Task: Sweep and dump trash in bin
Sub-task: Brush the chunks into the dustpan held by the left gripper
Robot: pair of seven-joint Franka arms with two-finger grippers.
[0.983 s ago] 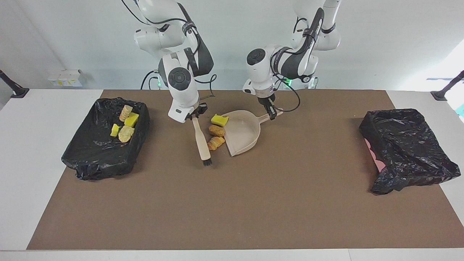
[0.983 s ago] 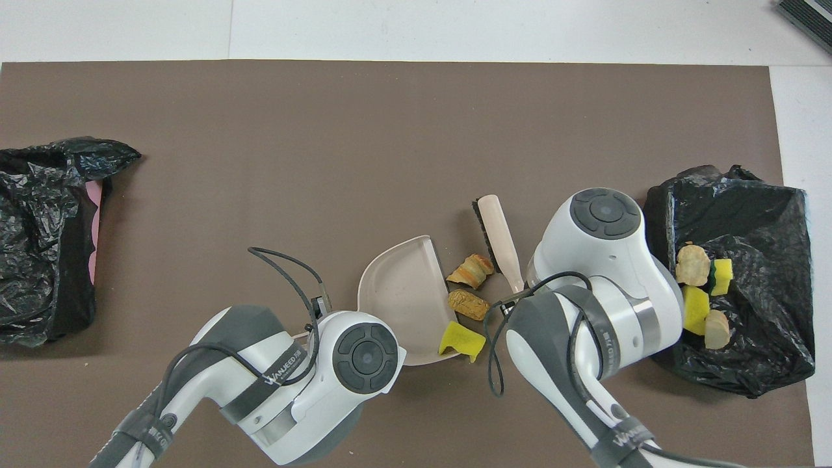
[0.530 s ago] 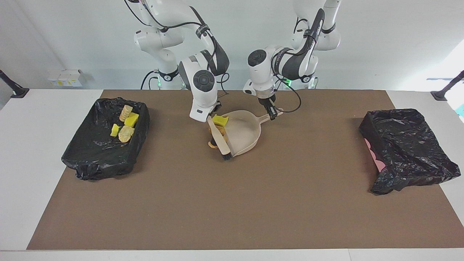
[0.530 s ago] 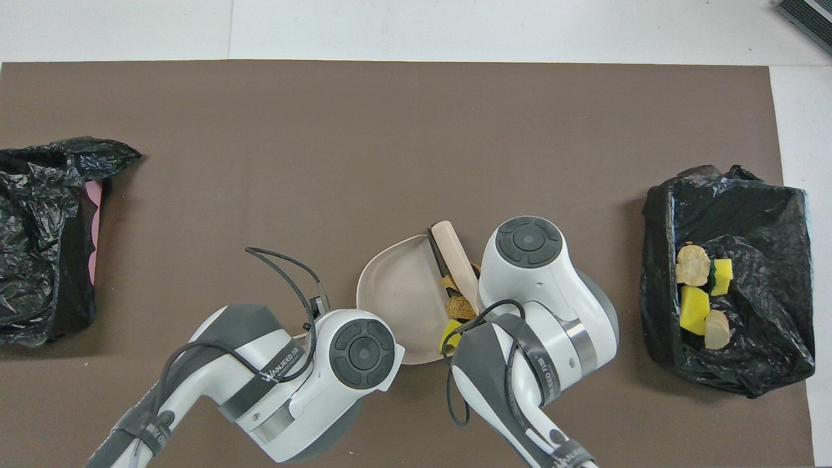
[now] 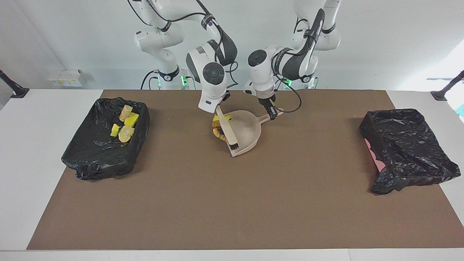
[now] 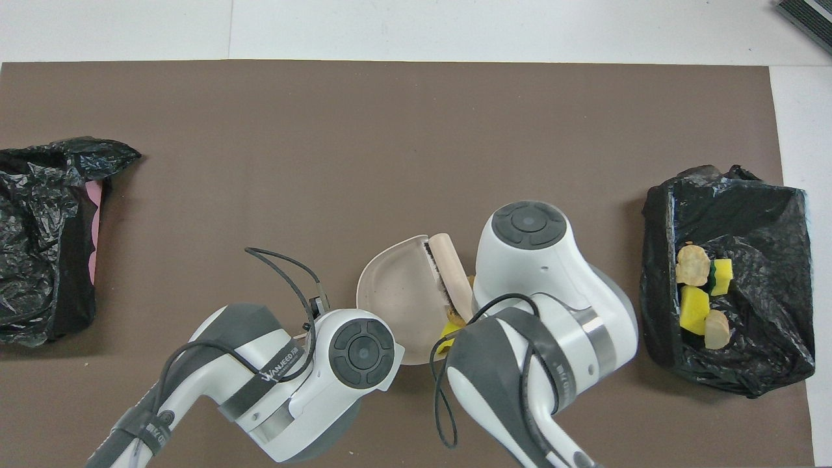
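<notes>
A beige dustpan point(image 5: 246, 131) point(image 6: 393, 292) lies mid-table close to the robots. My left gripper point(image 5: 270, 111) is shut on its handle point(image 5: 268, 117). My right gripper point(image 5: 218, 107) is shut on the beige brush point(image 5: 227, 131) point(image 6: 450, 270), which lies along the pan's open edge with its bristles point(image 5: 234, 147) low. Loose trash sits at that edge on the brush's right-arm side: a yellow sponge point(image 5: 216, 118) point(image 6: 447, 330) and brown pieces point(image 5: 218, 132) point(image 6: 455, 318), partly hidden. Whether they rest on the pan I cannot tell. Both hands are hidden under the arms in the overhead view.
A black-lined bin point(image 5: 94, 154) point(image 6: 767, 214) at the right arm's end holds several scraps point(image 5: 125, 123) point(image 6: 699, 292). Another black-bagged bin point(image 5: 406, 145) point(image 6: 39, 240) with a pink edge sits at the left arm's end. A brown mat point(image 5: 232, 203) covers the table.
My right arm has swept the brush sideways toward the dustpan, pushing the brown pieces up to the pan's open edge. The left gripper and the dustpan have stayed put.
</notes>
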